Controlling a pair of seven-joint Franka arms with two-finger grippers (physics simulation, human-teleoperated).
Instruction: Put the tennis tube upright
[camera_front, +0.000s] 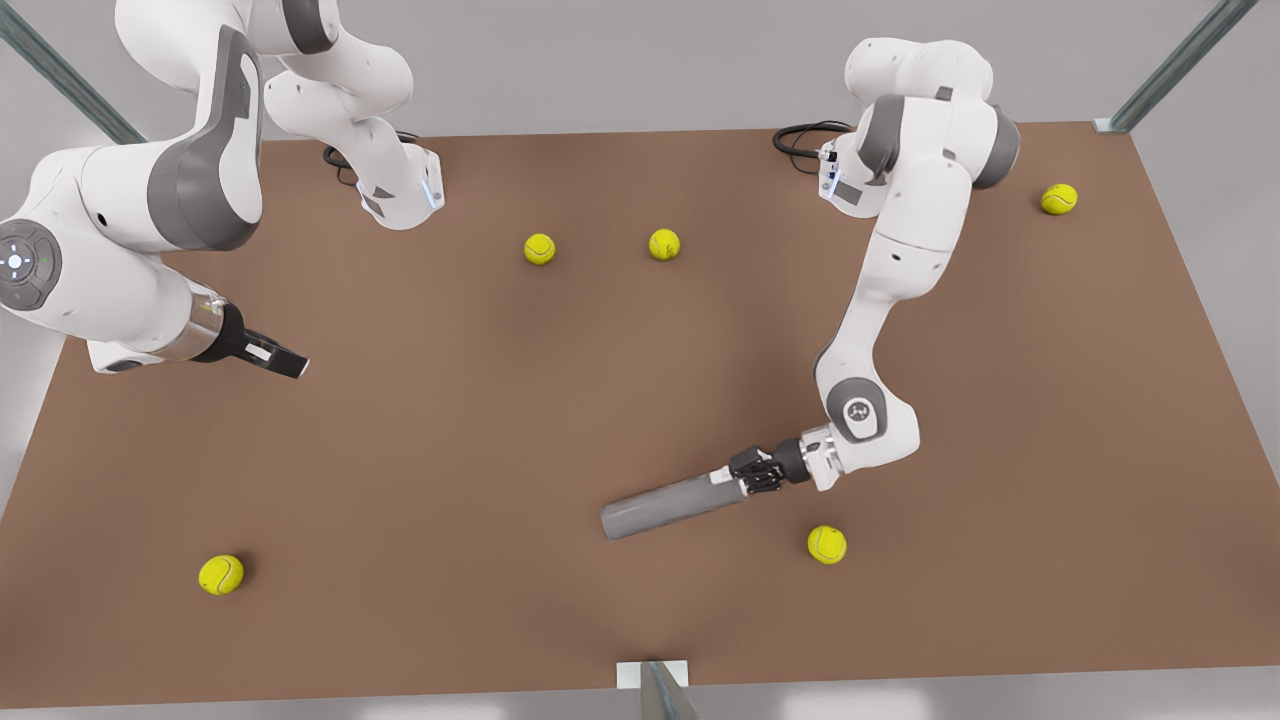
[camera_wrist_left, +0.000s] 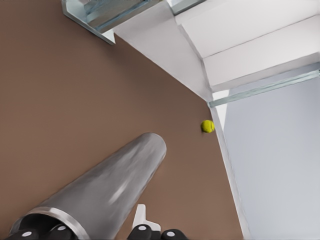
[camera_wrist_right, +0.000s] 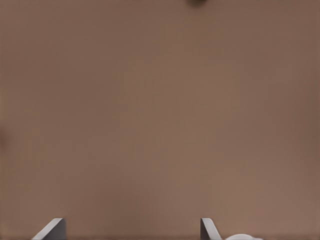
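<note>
The tennis tube (camera_front: 665, 506) is a dark grey cylinder held on its side above the brown table (camera_front: 450, 450), toward the front view's right. My left gripper (camera_front: 738, 480) is shut on the tube's right-hand end. In the left wrist view the tube (camera_wrist_left: 110, 187) stretches away from its silvery rim, and one pale finger (camera_wrist_left: 141, 216) presses against its outer wall. The other finger is hidden. My right gripper (camera_front: 290, 365) waits above the table at the front view's left. It is open, and the right wrist view has only bare table between its fingertips (camera_wrist_right: 132, 231).
Several yellow tennis balls lie about: two at the back (camera_front: 539, 248) (camera_front: 664, 244), one at the back right (camera_front: 1059, 199), one just past the tube (camera_front: 827, 544) and one at the front left (camera_front: 221, 574). A metal post (camera_front: 660, 690) stands at the front edge.
</note>
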